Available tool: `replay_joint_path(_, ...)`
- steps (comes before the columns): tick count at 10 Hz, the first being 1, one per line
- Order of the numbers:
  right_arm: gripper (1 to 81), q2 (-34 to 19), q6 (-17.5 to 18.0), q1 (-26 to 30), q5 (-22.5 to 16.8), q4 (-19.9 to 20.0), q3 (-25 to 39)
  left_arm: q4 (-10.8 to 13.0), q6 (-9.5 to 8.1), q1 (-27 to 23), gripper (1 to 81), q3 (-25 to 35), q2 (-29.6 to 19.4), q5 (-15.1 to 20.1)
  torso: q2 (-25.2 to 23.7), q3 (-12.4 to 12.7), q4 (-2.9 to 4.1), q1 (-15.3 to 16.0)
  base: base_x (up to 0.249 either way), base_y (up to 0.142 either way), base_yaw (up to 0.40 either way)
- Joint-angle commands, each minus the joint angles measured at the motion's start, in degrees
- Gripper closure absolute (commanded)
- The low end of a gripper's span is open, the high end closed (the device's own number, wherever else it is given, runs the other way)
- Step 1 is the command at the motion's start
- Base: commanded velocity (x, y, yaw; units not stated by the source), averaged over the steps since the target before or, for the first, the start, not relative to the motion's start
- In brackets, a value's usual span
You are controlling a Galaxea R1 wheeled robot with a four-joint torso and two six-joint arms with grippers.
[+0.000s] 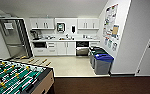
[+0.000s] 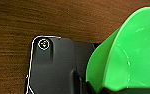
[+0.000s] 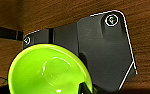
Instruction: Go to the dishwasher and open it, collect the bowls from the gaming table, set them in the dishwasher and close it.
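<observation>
Bowls (image 2: pixel 131 55) (image 3: pixel 48 70) ride one at each wrist for carrying; the dishwasher (image 1: pixel 82 48) stands open far ahead; gripper closure, I cannot tell.

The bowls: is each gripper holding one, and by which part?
It seems so. The left wrist view shows a green bowl close up, apparently held at its rim; the right wrist view shows another bowl, also at the rim. The fingers themselves are unclear.

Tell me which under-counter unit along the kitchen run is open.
The dishwasher, right of the white cabinet doors and left of the bins: dark interior exposed, silver-grey front dropped, while the doors sit shut.
</observation>
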Motion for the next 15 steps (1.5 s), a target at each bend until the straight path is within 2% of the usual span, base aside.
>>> replay_joint_path(1,81.1,-0.64,-0.02,2.94,-3.02,-0.31,0.3,1.05,0.19,-2.31,81.1,0.7,-0.93,1.05,-0.02,0.0,0.0,0.01,0.191,0.0,0.0)
replay_joint_path(15,81.1,-0.55,-0.02,2.94,-3.02,-0.22,0.13,1.05,0.19,-2.31,81.1,0.7,-0.93,1.05,0.0,0.0,0.0,0.01,0.191,0.0,0.0)
